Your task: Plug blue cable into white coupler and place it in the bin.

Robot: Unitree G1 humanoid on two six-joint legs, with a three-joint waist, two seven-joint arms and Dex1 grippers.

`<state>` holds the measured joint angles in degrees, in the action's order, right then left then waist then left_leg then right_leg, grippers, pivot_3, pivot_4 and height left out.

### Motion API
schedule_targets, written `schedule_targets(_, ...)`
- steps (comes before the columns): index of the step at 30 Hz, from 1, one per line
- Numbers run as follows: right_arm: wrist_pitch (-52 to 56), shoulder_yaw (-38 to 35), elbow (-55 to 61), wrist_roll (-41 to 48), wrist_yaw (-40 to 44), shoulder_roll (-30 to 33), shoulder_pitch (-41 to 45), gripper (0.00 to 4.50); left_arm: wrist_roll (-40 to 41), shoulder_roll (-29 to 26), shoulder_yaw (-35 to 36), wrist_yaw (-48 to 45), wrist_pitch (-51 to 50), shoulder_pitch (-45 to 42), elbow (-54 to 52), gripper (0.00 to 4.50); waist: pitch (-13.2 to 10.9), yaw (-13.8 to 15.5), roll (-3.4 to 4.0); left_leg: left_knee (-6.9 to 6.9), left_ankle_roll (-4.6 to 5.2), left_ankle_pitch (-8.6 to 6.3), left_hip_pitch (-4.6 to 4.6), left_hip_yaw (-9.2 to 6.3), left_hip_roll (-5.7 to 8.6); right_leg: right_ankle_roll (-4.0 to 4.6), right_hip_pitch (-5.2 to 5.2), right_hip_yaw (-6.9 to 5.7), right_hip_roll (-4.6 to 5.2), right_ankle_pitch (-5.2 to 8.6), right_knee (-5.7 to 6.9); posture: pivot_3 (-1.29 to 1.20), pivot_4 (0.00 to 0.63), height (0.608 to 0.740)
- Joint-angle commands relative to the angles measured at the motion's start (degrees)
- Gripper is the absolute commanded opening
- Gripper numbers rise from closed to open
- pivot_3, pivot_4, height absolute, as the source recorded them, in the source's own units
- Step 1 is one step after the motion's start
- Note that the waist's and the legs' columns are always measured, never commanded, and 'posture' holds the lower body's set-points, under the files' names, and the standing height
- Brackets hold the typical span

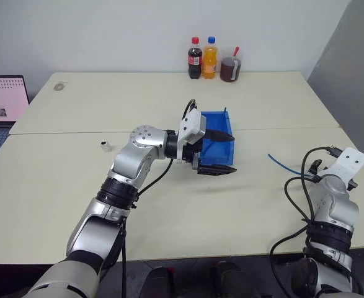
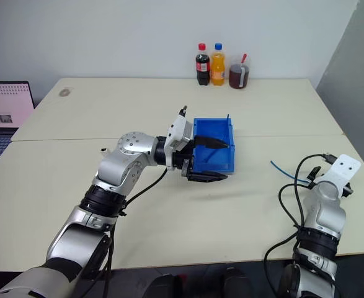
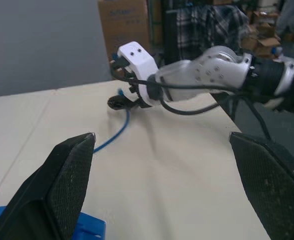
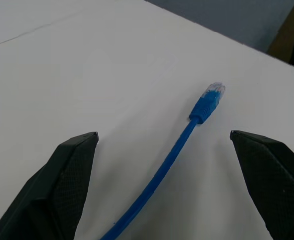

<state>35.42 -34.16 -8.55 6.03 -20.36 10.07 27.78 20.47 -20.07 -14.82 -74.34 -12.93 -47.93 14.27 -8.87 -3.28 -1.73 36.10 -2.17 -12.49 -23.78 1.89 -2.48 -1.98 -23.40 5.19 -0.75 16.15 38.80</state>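
The bin (image 1: 214,119) stands bright blue in the middle of the table. My left gripper (image 1: 232,153) hangs sideways at its front wall, open and empty, one finger (image 1: 222,135) over the bin's inside and the other in front of it. The white coupler (image 1: 106,146) sits alone on the table, just to the left of that arm. The blue cable (image 1: 284,162) lies at the right, and its clear plug (image 4: 213,92) rests on the table. My right gripper (image 4: 164,135) is open just short of that plug end, holding nothing.
A cola bottle (image 1: 195,58), an orange soda bottle (image 1: 210,58) and a jug of dark liquid (image 1: 230,68) stand at the table's far edge. A laptop (image 1: 2,105) sits off the left side. The table's right edge runs close to my right arm.
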Motion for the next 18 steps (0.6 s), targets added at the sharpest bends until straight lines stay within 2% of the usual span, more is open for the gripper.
schedule_targets(1, -2.0, -2.21, -1.04, 2.75, -1.6, -0.05, 1.24, 4.49, -1.02, 0.65, 0.5, -1.1, 2.6, -2.48, 1.32, 4.5, 0.0, 0.0, 0.0, 0.0, 0.0, 0.0, -0.01, -0.01, 0.0, 0.0, 0.0, 0.02, 0.0, 0.0, 0.0, 0.0, 0.15, 0.74)
schedule_targets(2, -2.2, -2.44, -1.32, 3.08, -2.01, -0.17, 1.23, 4.49, -1.18, 0.75, 0.63, -1.25, 2.84, -2.77, 1.72, 4.5, -0.01, -0.01, 0.01, 0.0, 0.0, 0.0, -0.01, -0.01, 0.0, 0.0, 0.0, 0.03, 0.0, 0.0, 0.0, 0.0, 0.15, 0.74)
schedule_targets(6, -3.61, -2.99, -2.49, 4.12, -3.48, -0.37, 1.04, 3.81, -0.03, 1.89, 1.81, -0.78, 0.87, -4.21, 1.73, 4.5, -0.01, 0.01, 0.01, 0.02, 0.0, 0.0, -0.03, -0.02, 0.01, -0.01, -0.01, 0.03, 0.0, 0.0, 0.01, 0.0, 0.15, 0.74)
schedule_targets(18, -10.51, 1.82, -8.36, 1.69, -1.63, 2.76, -1.65, 0.79, -0.62, 3.26, 0.7, -1.45, -0.25, -4.37, -0.35, 4.5, -0.01, -0.2, 0.01, 0.02, 0.0, 0.0, 0.01, -0.03, 0.0, -0.03, -0.01, 0.06, -0.02, 0.01, 0.08, 0.0, 0.15, 0.74)
